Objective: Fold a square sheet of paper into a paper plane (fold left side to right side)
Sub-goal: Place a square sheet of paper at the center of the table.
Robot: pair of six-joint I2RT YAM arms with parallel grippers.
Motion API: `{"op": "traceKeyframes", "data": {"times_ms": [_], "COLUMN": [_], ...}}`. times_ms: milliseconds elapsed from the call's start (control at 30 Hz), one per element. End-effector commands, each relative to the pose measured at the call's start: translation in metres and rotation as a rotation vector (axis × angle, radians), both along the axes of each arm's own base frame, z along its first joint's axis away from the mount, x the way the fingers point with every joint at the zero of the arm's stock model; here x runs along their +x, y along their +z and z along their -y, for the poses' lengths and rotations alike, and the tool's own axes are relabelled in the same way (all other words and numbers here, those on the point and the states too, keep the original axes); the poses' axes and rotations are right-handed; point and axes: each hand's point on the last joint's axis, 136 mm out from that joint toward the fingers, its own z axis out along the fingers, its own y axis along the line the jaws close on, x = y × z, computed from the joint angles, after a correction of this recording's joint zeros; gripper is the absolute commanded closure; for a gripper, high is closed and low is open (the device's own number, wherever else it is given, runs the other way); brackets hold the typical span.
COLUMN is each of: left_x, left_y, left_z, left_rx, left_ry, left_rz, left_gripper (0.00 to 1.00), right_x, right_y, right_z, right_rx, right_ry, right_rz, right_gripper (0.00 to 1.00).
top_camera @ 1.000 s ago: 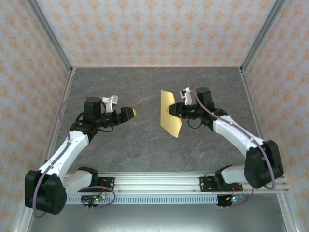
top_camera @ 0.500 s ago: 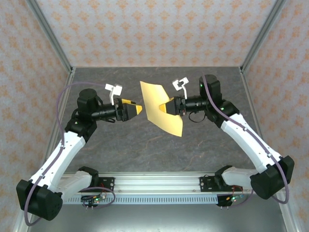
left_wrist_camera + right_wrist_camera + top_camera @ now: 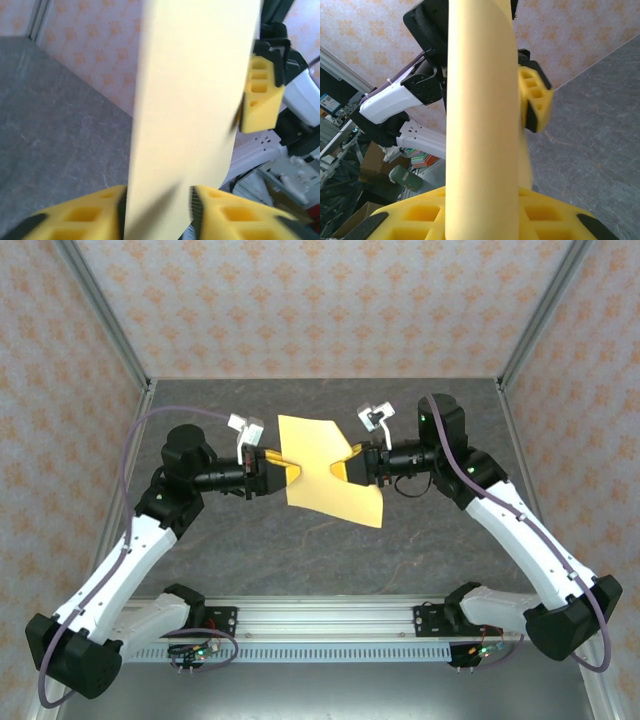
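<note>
AIRBORNE SHEET: I hold the square sheet of paper (image 3: 325, 468) aloft between my two grippers, above the middle of the table (image 3: 300, 560). It is thin, matte and yellow-orange, and it bows and buckles rather than lying flat. Its lower right corner dips to a point toward the tabletop, though I cannot tell whether it touches. My left gripper (image 3: 277, 468) has its blocky yellow foam pads (image 3: 85, 217) pressed in on the sheet's left edge. In the left wrist view the paper rises between them as a pale, blurred band. My right gripper (image 3: 352, 462) is clamped the same way on the right edge, its pads (image 3: 420, 215), moulded with square hollows, flanking a rolled curve of paper. The two sets of fingers face each other with the sheet between them. The tabletop below is dark grey and veined like stone. Peach wallpaper (image 3: 320, 300) with a small floral motif lines the enclosure, and a ribbed aluminium rail (image 3: 330, 612) carries both arm bases at the near edge.
</note>
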Motion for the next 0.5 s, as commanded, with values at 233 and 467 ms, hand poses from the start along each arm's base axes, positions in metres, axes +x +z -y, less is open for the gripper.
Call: {"op": "traceKeyframes", "data": {"times_ms": [233,467], "left_x": [0.002,0.041], "left_y": [-0.007,-0.077], "left_z": [-0.002,-0.003], "left_rx": [0.020,0.120], "left_ry": [0.033,0.160], "left_rz": [0.011,-0.235], "left_gripper": [1.00,1.00], "right_x": [0.021,0.085], "right_y": [-0.014,-0.072], "right_z": [0.013,0.058], "right_rx": [-0.041,-0.306], "right_ry": [-0.120,-0.560], "right_rz": [0.025,-0.002], "right_gripper": [0.64,0.32]}}
